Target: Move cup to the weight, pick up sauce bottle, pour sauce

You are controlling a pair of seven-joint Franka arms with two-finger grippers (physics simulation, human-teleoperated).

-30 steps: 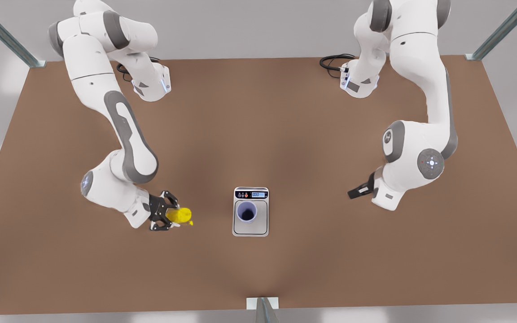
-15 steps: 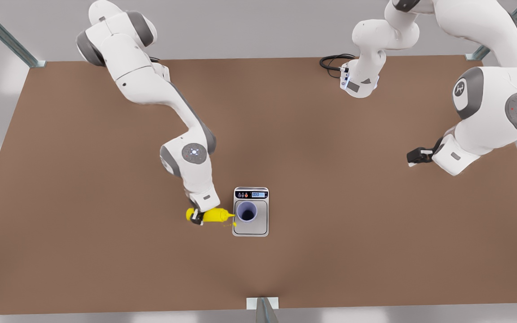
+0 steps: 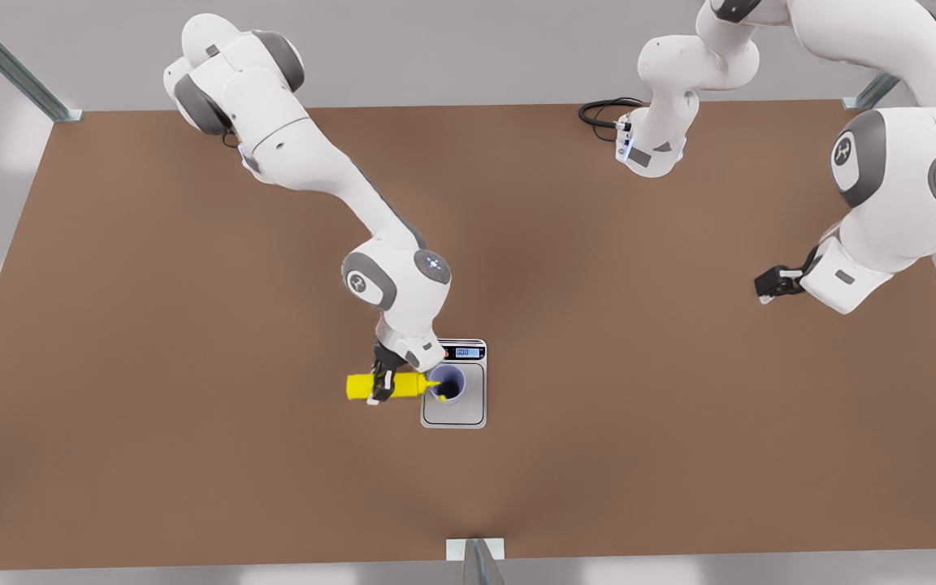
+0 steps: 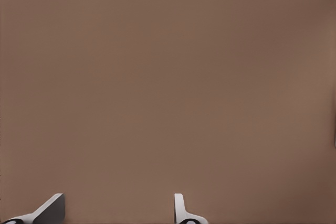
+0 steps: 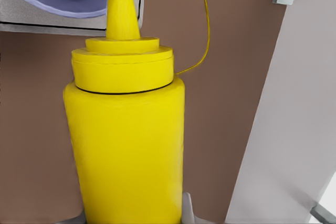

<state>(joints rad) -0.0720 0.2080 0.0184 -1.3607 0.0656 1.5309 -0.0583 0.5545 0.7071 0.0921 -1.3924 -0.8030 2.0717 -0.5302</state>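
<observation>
Here right hand (image 3: 381, 383) clenched around sauce bottle (image 3: 387, 386), arm bent down from 11 o'clock, bottle lying sideways, nozzle over cup (image 3: 448, 383) rim. Cup upright on the weight (image 3: 454, 414), center tabletop (image 3: 192, 471). Left hand (image 3: 777, 284) at 3 o'clock, fingers (image 4: 181, 211) spread, released, arm waiting.

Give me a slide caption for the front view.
Right hand tips the sauce bottle over the cup on the weight; left hand waits.
</observation>
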